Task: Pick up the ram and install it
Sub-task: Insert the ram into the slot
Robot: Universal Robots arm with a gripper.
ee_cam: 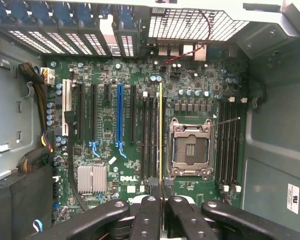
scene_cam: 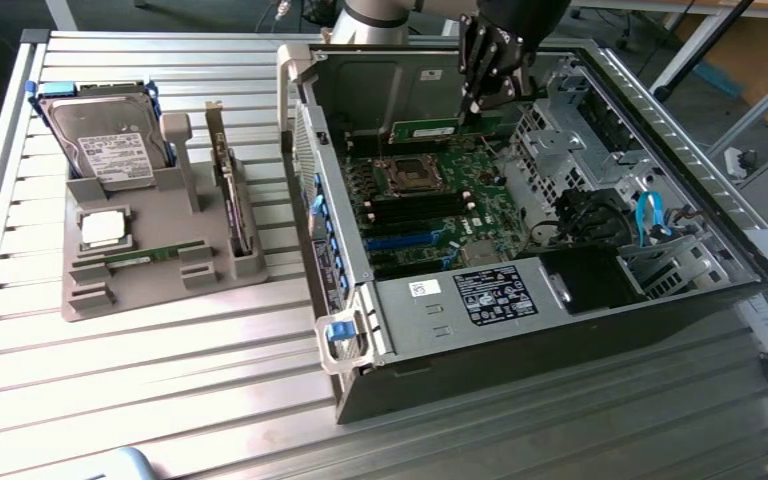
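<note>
My gripper [scene_cam: 480,98] hangs inside the open computer case [scene_cam: 357,330], above the motherboard's far end. It is shut on the ram [scene_cam: 427,128], a narrow green stick that juts out from between the fingers. In the wrist view the ram [ee_cam: 160,135] is seen edge-on as a thin line. It runs from the black fingers [ee_cam: 149,212] over the black memory slots [ee_cam: 150,140], beside the processor socket [ee_cam: 190,147]. I cannot tell whether it touches a slot.
On the exterior view's left, a grey holder [scene_cam: 91,300] carries a hard drive [scene_cam: 107,145], a silver processor chip [scene_cam: 101,228], an upright dark expansion card [scene_cam: 231,195] and a second green stick [scene_cam: 137,258]. Metal walls and a drive cage [scene_cam: 564,130] surround the motherboard [scene_cam: 444,200].
</note>
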